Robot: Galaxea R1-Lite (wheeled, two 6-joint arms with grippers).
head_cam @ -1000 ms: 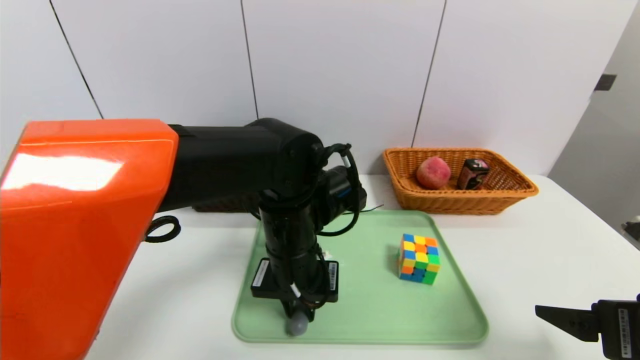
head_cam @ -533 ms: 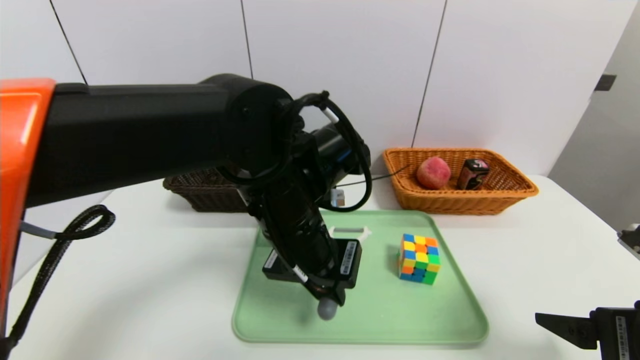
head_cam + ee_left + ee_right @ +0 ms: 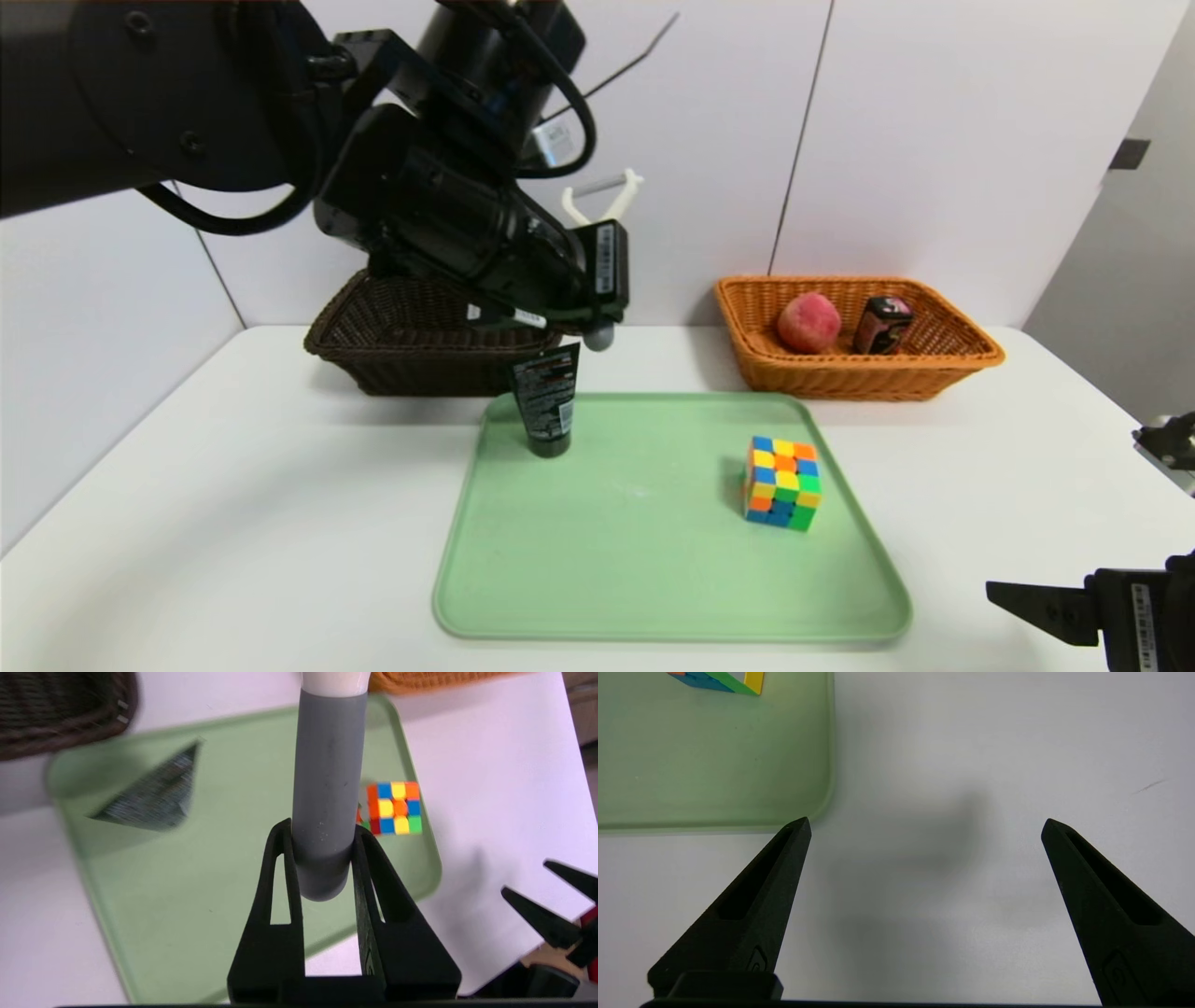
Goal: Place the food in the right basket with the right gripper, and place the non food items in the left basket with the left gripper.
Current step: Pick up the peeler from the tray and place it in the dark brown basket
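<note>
- The left gripper [image 3: 322, 844] was clamped on the grey handle of the peeler [image 3: 328, 788], held up over the table so it could clear the rim of the dark basket [image 3: 420, 350] just behind.
- The black tube [image 3: 546, 401] and the cube [image 3: 782, 483] stood on the green tray [image 3: 653, 597], not yet sorted.
- The peach [image 3: 809, 322] and the small black box [image 3: 883, 324] lay in the orange basket [image 3: 943, 364], so the right gripper [image 3: 924, 868] hung spread wide and empty beside the tray's near right corner.

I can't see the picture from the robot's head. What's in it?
The left claw, high above a green tray, holds a peeler. A black tube and colourful cube sit on the tray. Behind are a dark basket and an orange basket holding a peach and small box.
</note>
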